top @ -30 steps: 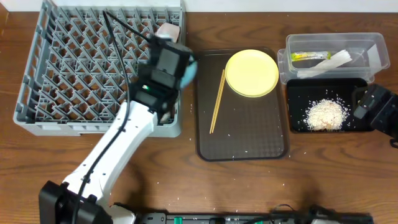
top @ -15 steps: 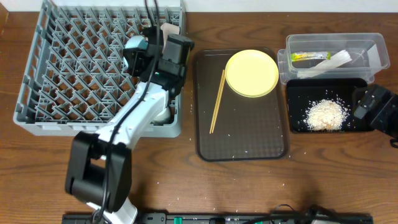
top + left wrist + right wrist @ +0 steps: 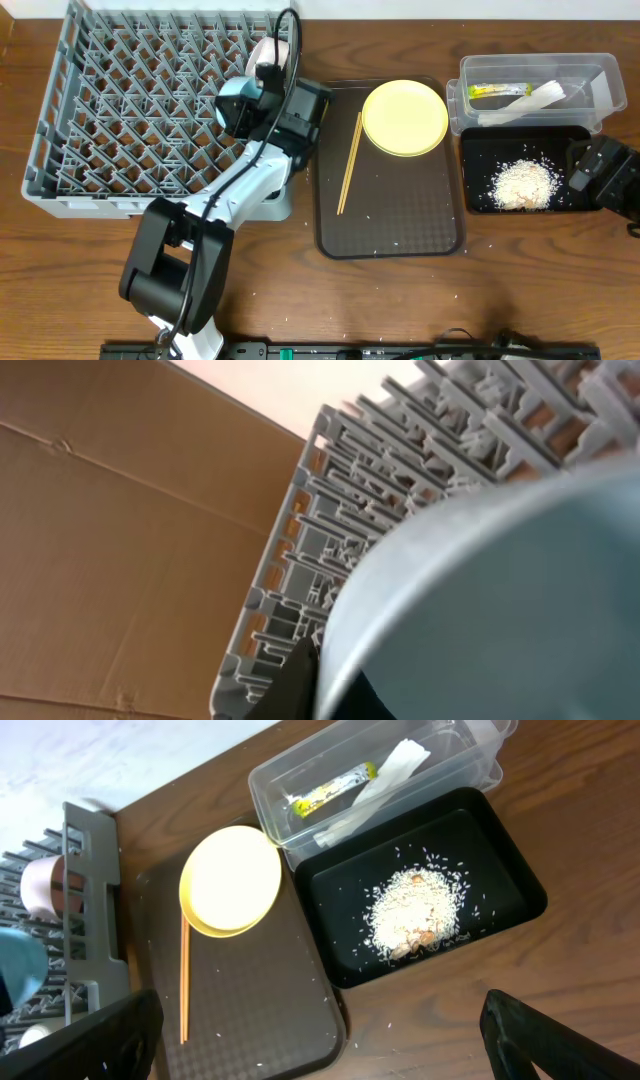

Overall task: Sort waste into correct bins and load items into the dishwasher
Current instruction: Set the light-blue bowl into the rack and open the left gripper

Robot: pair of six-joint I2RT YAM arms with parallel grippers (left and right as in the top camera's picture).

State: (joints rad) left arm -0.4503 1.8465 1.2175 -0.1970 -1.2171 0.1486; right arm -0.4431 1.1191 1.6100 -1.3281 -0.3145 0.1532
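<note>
While wrapper (image 3: 498, 90) and rice (image 3: 523, 184) sat binned, the left hand (image 3: 258, 92) clenched the blue bowl (image 3: 236, 106) over the rack (image 3: 120, 120); plate (image 3: 404, 117) and chopsticks (image 3: 349, 160) were left, right hand (image 3: 320, 1055) released.

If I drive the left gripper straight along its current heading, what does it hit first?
The left gripper carries the light blue bowl in front, so the bowl would likely meet the upright pegs of the grey rack first; the gap to them is unclear.
</note>
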